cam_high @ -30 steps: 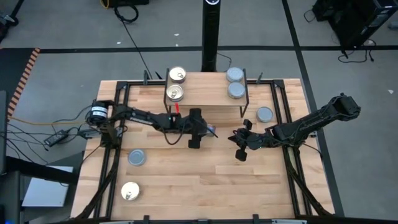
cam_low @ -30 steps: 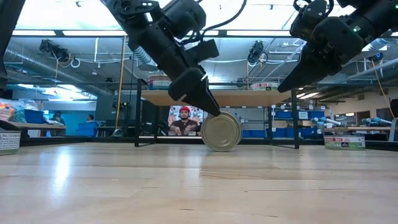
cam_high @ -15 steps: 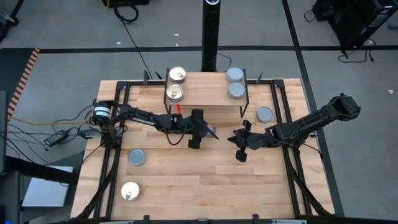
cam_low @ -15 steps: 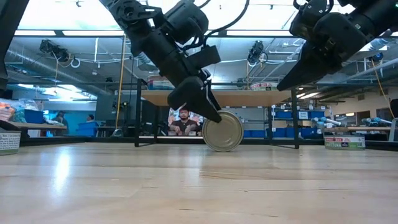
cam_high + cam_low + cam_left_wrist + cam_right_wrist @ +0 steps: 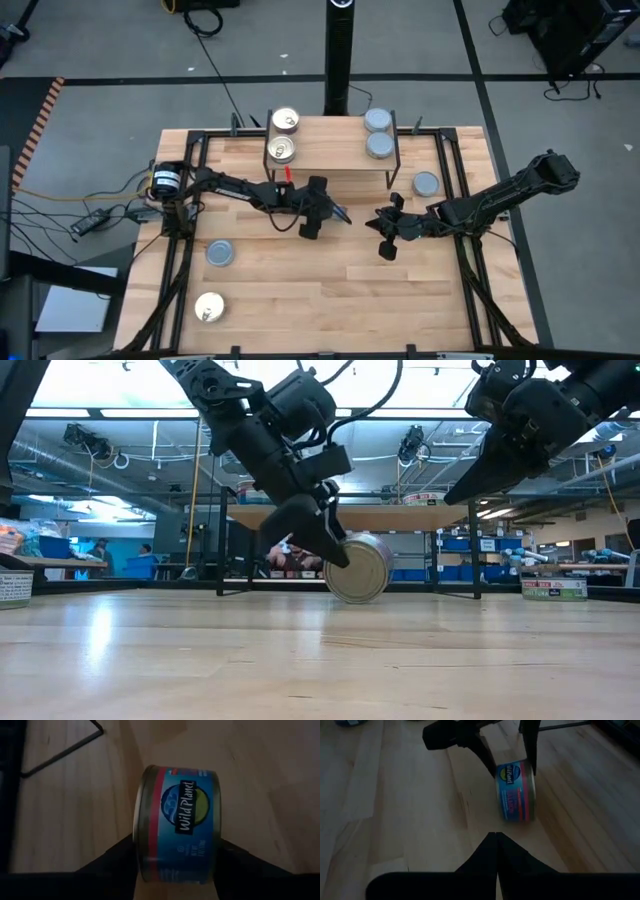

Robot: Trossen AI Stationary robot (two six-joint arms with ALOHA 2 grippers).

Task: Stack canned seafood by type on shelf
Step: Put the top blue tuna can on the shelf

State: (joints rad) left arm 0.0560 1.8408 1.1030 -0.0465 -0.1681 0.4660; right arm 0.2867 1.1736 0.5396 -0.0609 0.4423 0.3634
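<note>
One tin of canned seafood (image 5: 177,820), with a blue and red label, stands on its rim on the table in front of the shelf (image 5: 330,140). My left gripper (image 5: 326,213) is shut on it. Two gold-lidded tins (image 5: 284,121) lie flat on the shelf's left end and two blue-grey ones (image 5: 379,145) on its right end. My right gripper (image 5: 385,240) hangs shut and empty above the table, just right of the standing tin (image 5: 515,790). My left gripper pinches the tin between its two fingers, one on each flat end, by the lid rim (image 5: 137,847) and the opposite end (image 5: 216,847). The fingers slant down from the table's left side. The tin stands on edge, its rim (image 5: 355,600) on the table.
A blue-grey tin (image 5: 425,183) lies on the table right of the shelf. Another blue-grey tin (image 5: 220,252) and a gold-lidded tin (image 5: 209,307) lie near the table's left front. A person shows in the room beyond the table. Black frame rails run along both table sides.
My left gripper has sunk slightly, rolled a little and shut its fingers on the standing tin. The tin has turned a bit about its upright line, so the low view now shows part of its side wall; it stays on the table.
</note>
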